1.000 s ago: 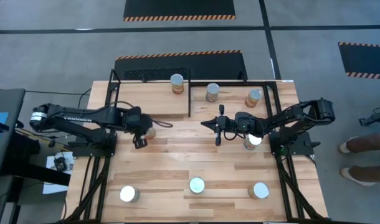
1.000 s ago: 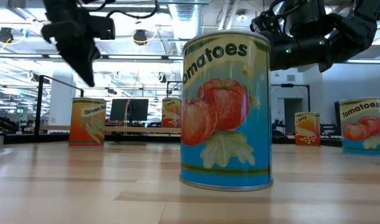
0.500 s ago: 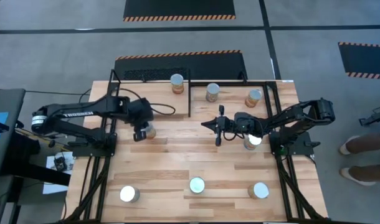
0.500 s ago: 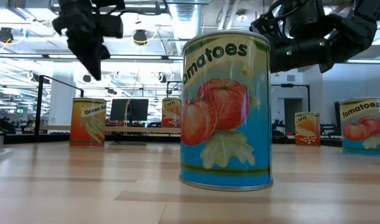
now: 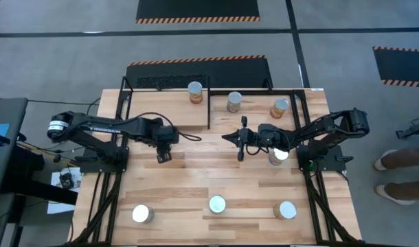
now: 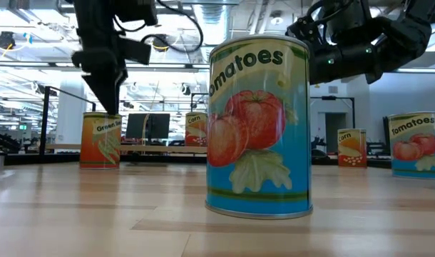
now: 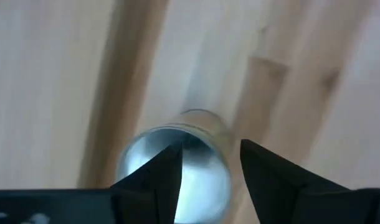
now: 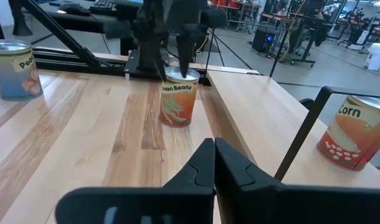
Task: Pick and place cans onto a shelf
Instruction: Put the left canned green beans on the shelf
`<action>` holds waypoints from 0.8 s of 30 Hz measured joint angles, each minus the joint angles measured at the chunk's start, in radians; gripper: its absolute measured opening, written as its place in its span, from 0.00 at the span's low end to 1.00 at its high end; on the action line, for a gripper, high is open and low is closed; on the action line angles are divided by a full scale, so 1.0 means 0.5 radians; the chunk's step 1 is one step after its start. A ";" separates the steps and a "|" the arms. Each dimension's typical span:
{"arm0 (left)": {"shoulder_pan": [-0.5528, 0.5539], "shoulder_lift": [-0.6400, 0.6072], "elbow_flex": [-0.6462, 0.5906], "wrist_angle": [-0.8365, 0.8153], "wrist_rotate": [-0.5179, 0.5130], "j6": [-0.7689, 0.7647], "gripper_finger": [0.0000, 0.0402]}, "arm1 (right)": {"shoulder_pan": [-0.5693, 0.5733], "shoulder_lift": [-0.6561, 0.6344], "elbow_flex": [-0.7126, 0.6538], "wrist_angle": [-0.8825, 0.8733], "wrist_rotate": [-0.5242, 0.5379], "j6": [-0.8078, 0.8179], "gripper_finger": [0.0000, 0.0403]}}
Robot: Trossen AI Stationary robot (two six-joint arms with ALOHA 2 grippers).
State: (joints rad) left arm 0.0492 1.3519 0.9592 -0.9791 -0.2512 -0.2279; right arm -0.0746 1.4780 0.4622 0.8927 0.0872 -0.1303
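Observation:
A green-beans can (image 8: 179,96) stands upright on the plank table just in front of the shelf (image 5: 167,115), a raised board in a black frame. My left gripper (image 7: 210,167) hangs open over the can's silver top (image 7: 196,180), pointing down; in the high view the left gripper (image 5: 163,151) hides the can. My right gripper (image 8: 213,163) is shut and empty, hovering level at the table's middle (image 5: 227,136) and pointing toward the left arm. Three cans (image 5: 234,101) stand along the far side. My left gripper stands over the green-beans can from above, fingers pointing down. One finger (image 7: 162,177) is over the can's top and the other (image 7: 265,177) is beside its rim. Whether either finger touches the can, I cannot tell.
Three cans stand in a row near the front edge: (image 5: 142,214), (image 5: 217,204), (image 5: 286,210). Another can (image 5: 278,155) sits under my right arm. A tomatoes can (image 6: 259,125) fills the low view. A person's legs (image 5: 402,159) show beyond the table's right edge.
My left gripper has moved toward the table's right edge and come down over the green-beans can, which now lies hidden beneath it in the high view. The can itself has stayed in place.

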 joint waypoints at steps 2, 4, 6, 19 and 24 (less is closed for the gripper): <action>-0.001 0.038 0.000 -0.040 -0.108 -0.025 0.38 | 0.000 0.000 0.000 -0.001 0.001 0.000 0.04; 0.002 0.071 0.000 -0.071 -0.138 -0.020 0.35 | 0.000 0.000 0.000 -0.002 0.000 0.000 0.04; 0.001 0.094 0.001 -0.072 -0.149 0.008 0.31 | 0.000 0.000 0.000 -0.004 0.001 0.001 0.04; -0.050 -0.029 0.057 -0.103 -0.004 0.467 0.00 | 0.000 0.000 0.000 -0.007 0.001 0.002 0.04; -0.009 -0.161 0.205 -0.140 -0.025 0.666 0.00 | 0.000 0.000 0.000 -0.007 0.001 0.002 0.04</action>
State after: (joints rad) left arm 0.0446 1.2714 1.0616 -1.0491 -0.2636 0.1051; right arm -0.0746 1.4780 0.4622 0.8894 0.0875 -0.1295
